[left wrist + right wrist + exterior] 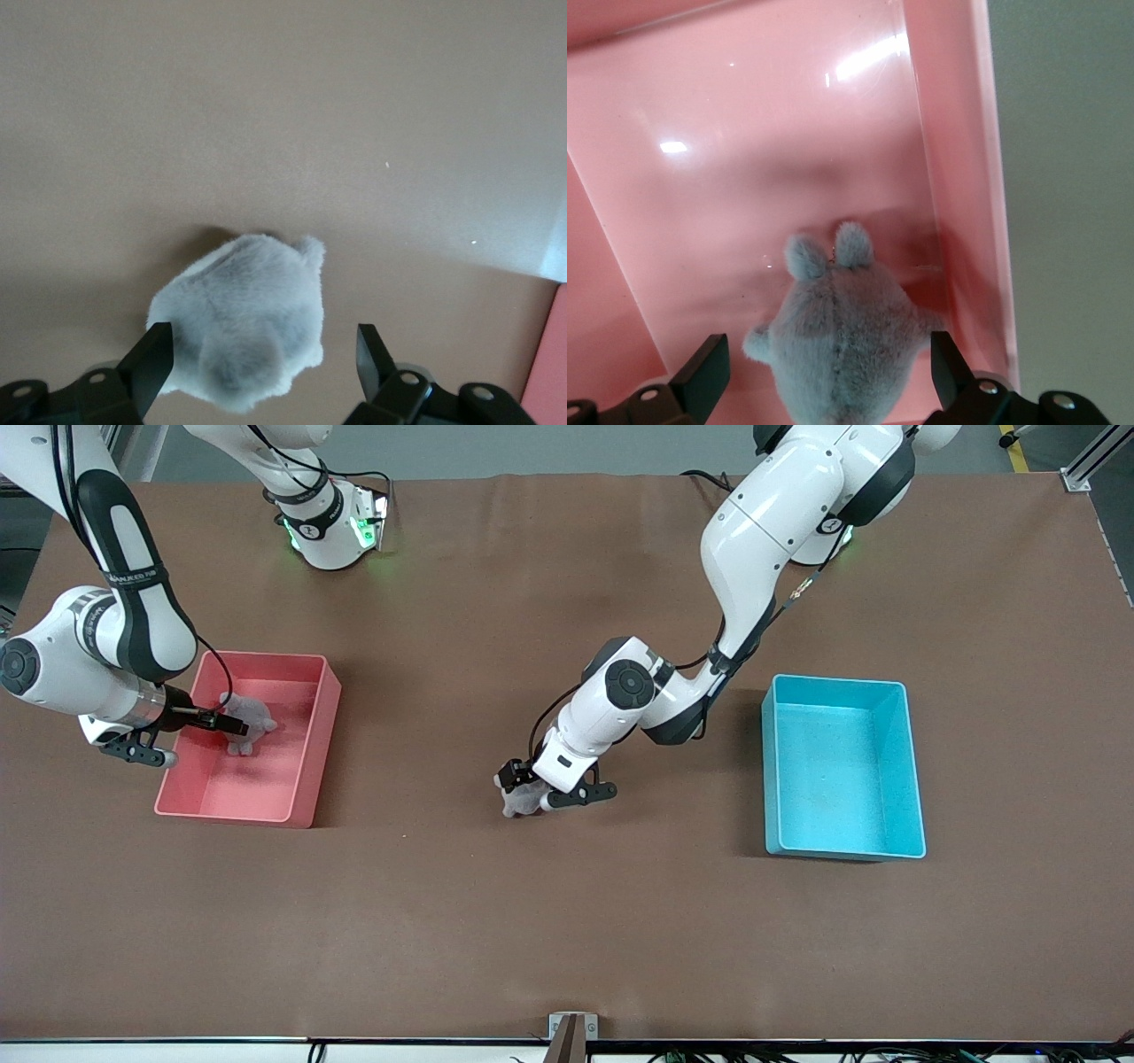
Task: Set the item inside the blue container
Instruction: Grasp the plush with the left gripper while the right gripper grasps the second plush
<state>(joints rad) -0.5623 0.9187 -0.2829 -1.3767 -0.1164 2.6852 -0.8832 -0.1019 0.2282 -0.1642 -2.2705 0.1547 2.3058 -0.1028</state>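
The left gripper [532, 786] is low at the middle of the bench [567, 921], its fingers [151, 363] spread wide on either side of a grey plush toy [520, 799] that lies on the brown surface. In the left wrist view the toy [239, 332] sits between the fingers, close to one and apart from the other, so nothing is clamped yet; the straddling pose suits a pinch across the toy's body. The blue container [842, 766] stands empty toward the left arm's end of the bench, well apart from this toy, with its open top ready to receive a drop.

The right gripper [208, 722] hangs over the pink bin [301, 779] toward the right arm's end. Its fingers [700, 372] are likewise spread around a second grey plush toy with two ears [842, 345] that lies on the bin's floor, not gripped.
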